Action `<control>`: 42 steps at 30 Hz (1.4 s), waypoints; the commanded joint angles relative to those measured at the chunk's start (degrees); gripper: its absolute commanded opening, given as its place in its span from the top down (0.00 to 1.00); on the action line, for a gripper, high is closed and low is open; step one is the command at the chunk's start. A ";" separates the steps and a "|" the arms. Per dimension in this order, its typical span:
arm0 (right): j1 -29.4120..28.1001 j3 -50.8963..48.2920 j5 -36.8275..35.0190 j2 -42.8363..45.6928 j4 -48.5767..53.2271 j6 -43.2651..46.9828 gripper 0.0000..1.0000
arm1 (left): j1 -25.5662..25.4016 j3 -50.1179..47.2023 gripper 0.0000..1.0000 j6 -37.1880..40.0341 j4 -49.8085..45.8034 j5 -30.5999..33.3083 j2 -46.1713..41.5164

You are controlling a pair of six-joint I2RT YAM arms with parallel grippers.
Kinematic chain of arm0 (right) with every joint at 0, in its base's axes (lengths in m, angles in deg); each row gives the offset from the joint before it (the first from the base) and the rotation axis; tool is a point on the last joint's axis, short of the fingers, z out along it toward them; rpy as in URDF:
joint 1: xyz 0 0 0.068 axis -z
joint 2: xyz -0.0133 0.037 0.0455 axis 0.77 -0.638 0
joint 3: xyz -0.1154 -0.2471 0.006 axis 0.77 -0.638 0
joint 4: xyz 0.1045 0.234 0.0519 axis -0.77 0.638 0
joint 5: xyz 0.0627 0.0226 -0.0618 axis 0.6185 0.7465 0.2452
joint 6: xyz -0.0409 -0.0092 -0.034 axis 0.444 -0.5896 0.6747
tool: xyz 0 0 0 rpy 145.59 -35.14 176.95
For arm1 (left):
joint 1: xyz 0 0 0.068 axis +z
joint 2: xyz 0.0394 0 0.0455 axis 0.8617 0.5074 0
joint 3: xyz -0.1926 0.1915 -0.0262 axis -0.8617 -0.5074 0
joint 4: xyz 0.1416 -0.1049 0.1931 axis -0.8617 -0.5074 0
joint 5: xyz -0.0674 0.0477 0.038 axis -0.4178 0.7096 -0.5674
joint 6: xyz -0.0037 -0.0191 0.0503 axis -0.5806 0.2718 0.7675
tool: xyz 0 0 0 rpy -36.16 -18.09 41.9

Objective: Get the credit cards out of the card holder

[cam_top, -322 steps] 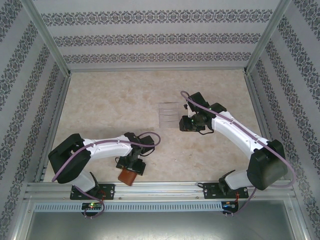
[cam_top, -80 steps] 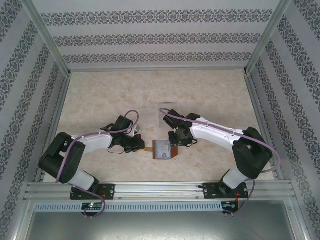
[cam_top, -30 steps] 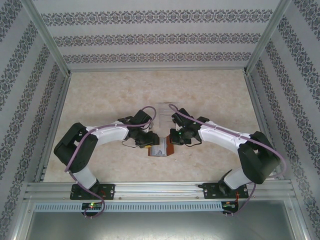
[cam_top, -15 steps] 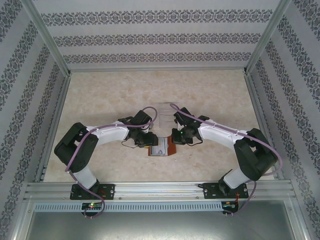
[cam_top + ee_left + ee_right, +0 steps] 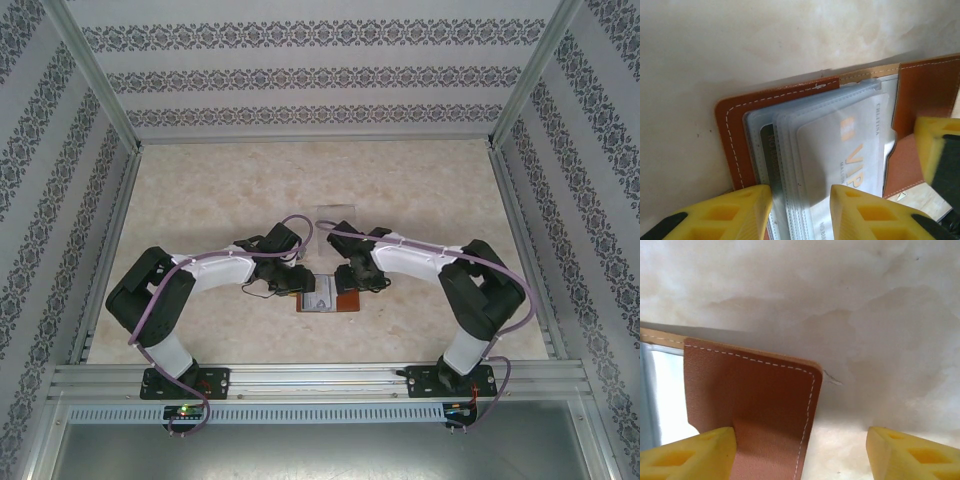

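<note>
Both arms in over the middle of the worktop (image 5: 220,190), tips nearly meeting at the card holder (image 5: 346,303). Holder open and flat, inner side up, directly below the left claw (image 5: 300,284) and the right claw (image 5: 352,282).

Left wrist view: left claw narrow, only part-open, yellow fingers (image 5: 720,212) down at the stack of clear sleeves (image 5: 790,130). Sleeves flat across the gap between the two fingers (no clear sign of a pinch on any one of them). Credit cards (image 5: 855,150) still inside the holder. Pale card with orange "VIP" print just ahead of the right-hand finger, in the top sleeve. Dark card (image 5: 767,155) ahead of the left-hand finger, in a rear sleeve, only a strip visible. Brown stitched leather ahead and to the left of the claw, bare worktop beyond it. Off to the claw's right, one yellow finger of the right claw over the brown flap (image 5: 930,95).

Right wrist view: right claw wide, fingers far apart, gripping nothing. Brown flap within the gap, up against the left-hand finger, rounded stitched corner ahead of the claw. Bare worktop ahead and toward the right-hand finger, clear sleeve edge at far left.
</note>
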 commanded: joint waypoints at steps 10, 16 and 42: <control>-4.25 5.39 -12.77 -5.78 9.56 0.23 0.58 | -0.32 -3.63 0.61 -0.84 -2.00 1.24 1.51; -4.56 5.75 -10.75 -5.49 8.66 -0.10 0.72 | -0.32 -3.65 0.60 -0.69 -1.91 1.08 1.51; 0.31 -6.64 11.05 2.95 -12.83 -6.55 0.87 | -0.32 -2.11 0.69 0.04 -3.53 0.89 2.74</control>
